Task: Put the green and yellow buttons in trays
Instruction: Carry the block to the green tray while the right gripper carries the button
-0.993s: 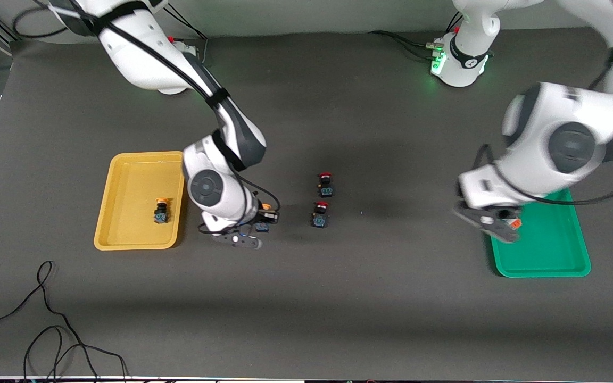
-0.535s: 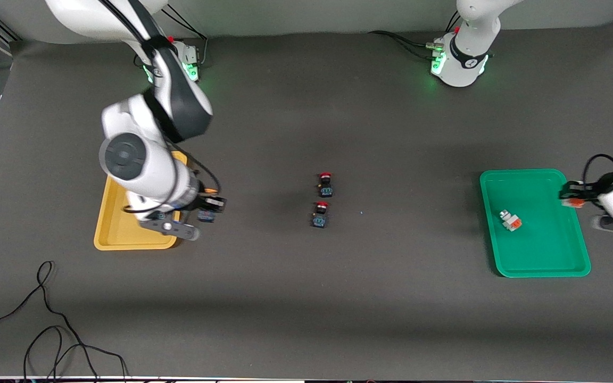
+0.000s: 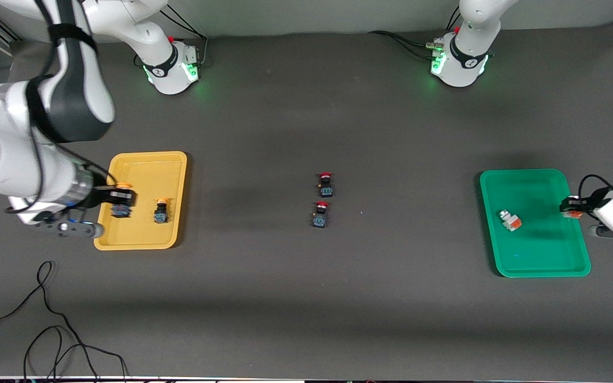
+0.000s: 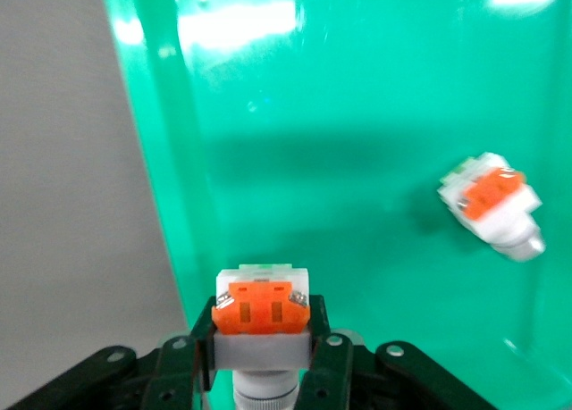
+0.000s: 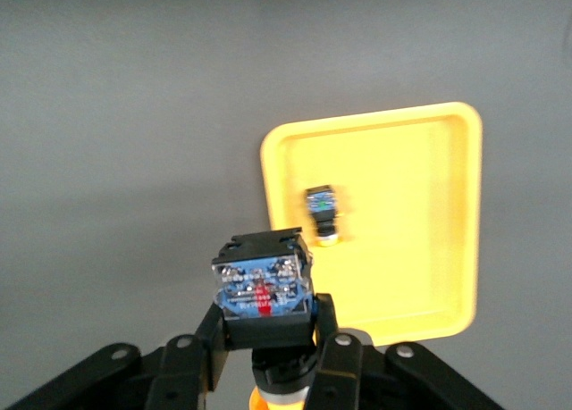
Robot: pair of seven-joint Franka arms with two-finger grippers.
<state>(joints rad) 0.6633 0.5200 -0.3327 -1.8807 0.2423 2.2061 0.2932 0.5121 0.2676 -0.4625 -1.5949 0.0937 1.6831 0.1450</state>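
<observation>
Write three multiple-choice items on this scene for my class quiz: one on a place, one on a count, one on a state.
1. Where do the two red-capped buttons stand?
A. mid-table, between the trays
B. in the green tray
C. in the yellow tray

2. How many buttons lie loose in the yellow tray?
A. none
B. one
C. three

3. How is the left gripper?
A. open, nothing in it
B. shut on a whitish button
C. shut on a red-capped button

Answers:
1 A: they stand on bare table.
2 B: one yellow-capped button lies there; the right gripper holds another over it.
3 B: its fingers clamp the whitish button at the green tray edge.
</observation>
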